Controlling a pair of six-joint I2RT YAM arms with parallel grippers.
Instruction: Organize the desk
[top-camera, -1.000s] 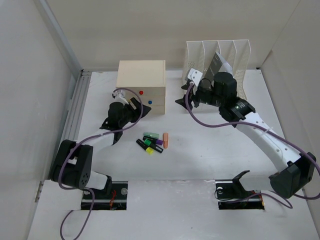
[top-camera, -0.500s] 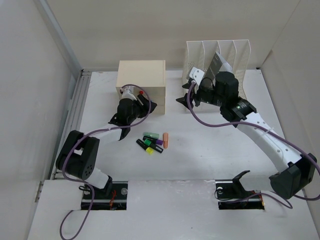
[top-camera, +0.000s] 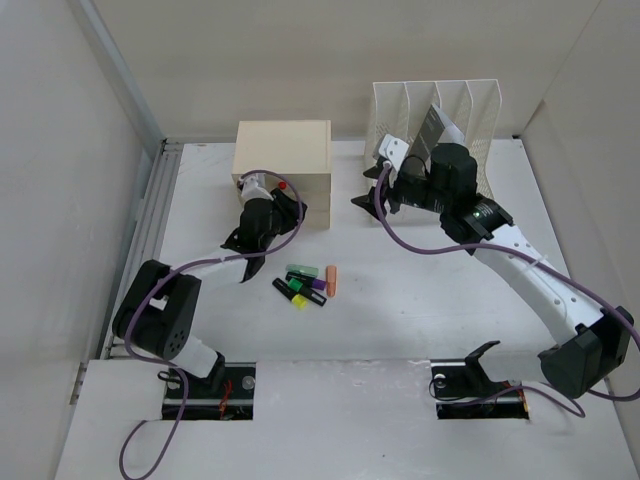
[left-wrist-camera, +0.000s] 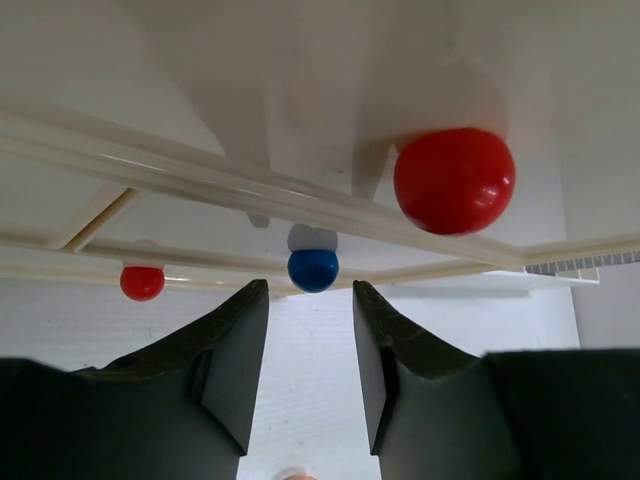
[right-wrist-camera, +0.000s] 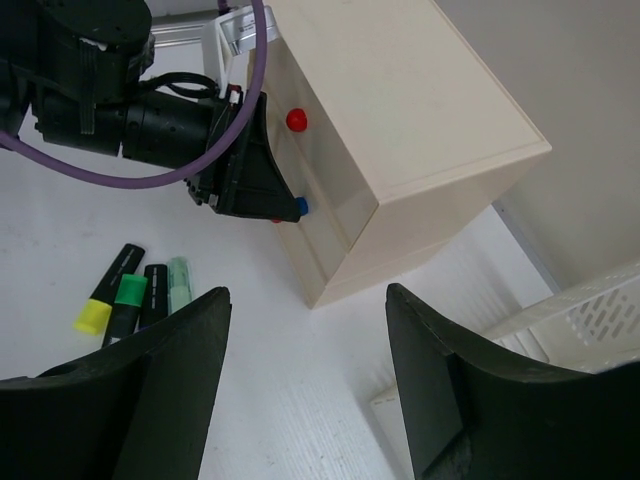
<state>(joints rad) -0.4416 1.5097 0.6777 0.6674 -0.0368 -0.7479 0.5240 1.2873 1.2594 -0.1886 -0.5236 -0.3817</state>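
Note:
The desk (top-camera: 420, 310) is a white tabletop. A beige drawer box (top-camera: 282, 158) stands at the back left, with a red knob (top-camera: 283, 185) on its front. My left gripper (top-camera: 289, 211) is open right at the box front. In the left wrist view the blue knob (left-wrist-camera: 313, 270) sits just beyond my left gripper (left-wrist-camera: 310, 292), in line with the gap between the jaws, untouched. My right gripper (top-camera: 374, 188) is open and empty, hovering between the box and the rack. Several highlighters (top-camera: 304, 283) lie mid-desk.
A white slotted file rack (top-camera: 440, 115) holding papers stands at the back right. An aluminium rail (top-camera: 150, 215) runs along the left side. Two cutouts (top-camera: 210, 388) hold the arm bases. The right wrist view shows the box (right-wrist-camera: 400, 120) and the highlighters (right-wrist-camera: 130, 295).
My left gripper has shifted slightly right and forward at the box front, ending at the blue knob. The right arm has hardly moved.

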